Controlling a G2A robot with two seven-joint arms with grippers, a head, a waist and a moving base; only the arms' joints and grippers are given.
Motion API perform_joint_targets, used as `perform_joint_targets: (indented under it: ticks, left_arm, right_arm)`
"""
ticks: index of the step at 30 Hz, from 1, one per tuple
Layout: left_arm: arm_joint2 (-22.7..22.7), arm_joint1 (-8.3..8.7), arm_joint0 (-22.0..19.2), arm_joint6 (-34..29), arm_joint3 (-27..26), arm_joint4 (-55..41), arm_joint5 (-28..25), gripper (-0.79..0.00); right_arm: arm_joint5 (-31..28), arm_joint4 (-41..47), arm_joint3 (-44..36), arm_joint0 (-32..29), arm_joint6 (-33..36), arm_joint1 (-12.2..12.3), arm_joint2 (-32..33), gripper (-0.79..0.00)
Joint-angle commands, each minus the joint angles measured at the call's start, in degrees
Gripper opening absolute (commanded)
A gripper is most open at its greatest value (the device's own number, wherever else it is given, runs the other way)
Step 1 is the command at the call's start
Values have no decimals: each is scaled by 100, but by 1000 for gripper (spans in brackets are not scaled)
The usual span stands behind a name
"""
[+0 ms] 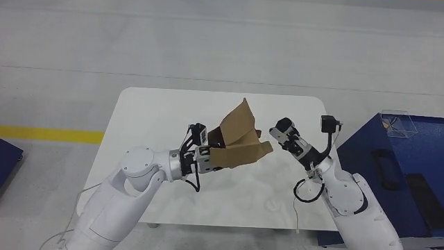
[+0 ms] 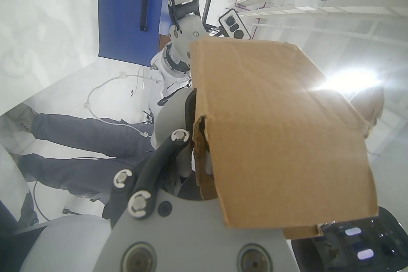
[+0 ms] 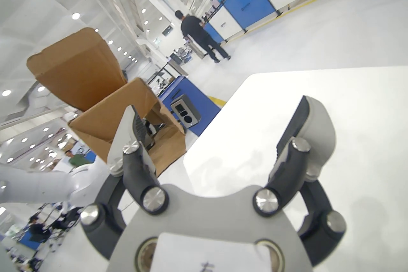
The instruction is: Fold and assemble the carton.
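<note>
Your left tool clenched the brown cardboard carton, half-opened, creased and torn at one edge, above the smooth white worktop. A flat panel covered most of that tool in its wrist view. Your right tool stood spread wide, empty, just beside the carton.

Matt brown cardboard forming the carton, one edge looking torn and rough, surface gleaming smooth white, right hand showing shiny metal bolts, black ribbed pads.

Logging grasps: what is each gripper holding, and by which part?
The left gripper holds the carton by its end nearest that arm; the right gripper is open, holding nothing.
</note>
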Motion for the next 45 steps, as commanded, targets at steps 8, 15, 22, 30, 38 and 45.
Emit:
perform_joint_targets:
  ticks: [8, 15, 22, 30, 38, 45]
  left_arm:
    - [-47, 16, 118, 487, -189, 469, -64, -785]
    - [-158, 34, 175, 544, -226, 542, -23, -785]
    - [-225, 48, 241, 599, -302, 700, -110, -785]
    - [-191, 54, 296, 592, -388, 928, -166, -785]
    - [-167, 28, 272, 637, -279, 800, -28, -785]
    - [-116, -1, 252, 706, -268, 731, 52, -785]
  right_arm:
    - [687, -1610, -37, 191, -834, -128, -517, 0]
    - [859, -1801, -180, 191, -793, -175, -651, 0]
    - [1275, -1663, -115, 311, -886, -217, -506, 0]
    - [1604, -2159, 3, 478, -699, -296, -873, 0]
    - [1617, -2278, -248, 262, -650, -325, -935, 0]
    - [1612, -2311, -365, 114, -572, -342, -924, 0]
